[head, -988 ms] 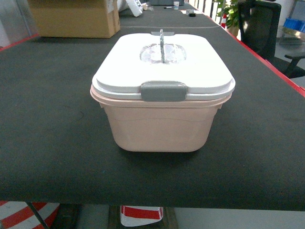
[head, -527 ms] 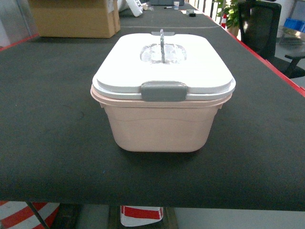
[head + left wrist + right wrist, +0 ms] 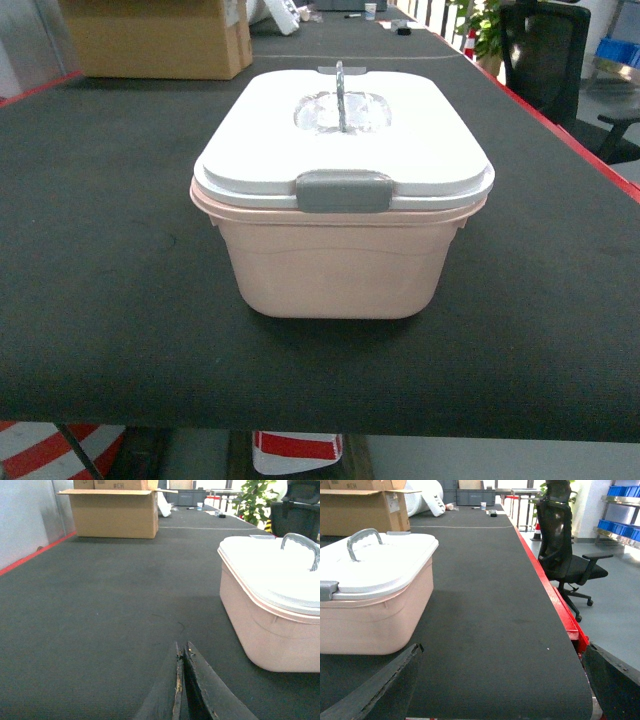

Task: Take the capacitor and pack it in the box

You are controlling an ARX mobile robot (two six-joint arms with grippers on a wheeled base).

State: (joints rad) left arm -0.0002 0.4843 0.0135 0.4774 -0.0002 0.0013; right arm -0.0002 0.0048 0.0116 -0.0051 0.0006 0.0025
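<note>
Centrally on the black mat of the table (image 3: pixel 100 300), nearer its front edge than its far end: pale pink box (image 3: pixel 335 270), long axis running front to back, closed by white lid (image 3: pixel 345 135). Grey latch (image 3: pixel 343 190) seated on the lid's front rim, facing the head camera; grey handle (image 3: pixel 340 95) standing upright over a clear recessed panel at the lid's middle. No capacitor discernible in any view (contents of box hidden by lid).

Left gripper (image 3: pixel 183 680): seen only from its own wrist camera, dark worn fingers pressed together, tips meeting with nothing between them, low over the mat and to the left of the box, apart from its wall. Right gripper (image 3: pixel 502 680): fingers (image 3: pixel 395 680) spread wide to the two lower corners of the wrist view, nothing held, positioned right of the box near the table's red right edge. Neither gripper visible from the head camera.

At the far left corner of the table: brown cardboard carton (image 3: pixel 155 38), flaps open. Beyond the right edge, on the floor: black office chair (image 3: pixel 565 560); blue bins (image 3: pixel 622 491) on shelving behind; potted plant (image 3: pixel 255 500) beyond the table's far end.
</note>
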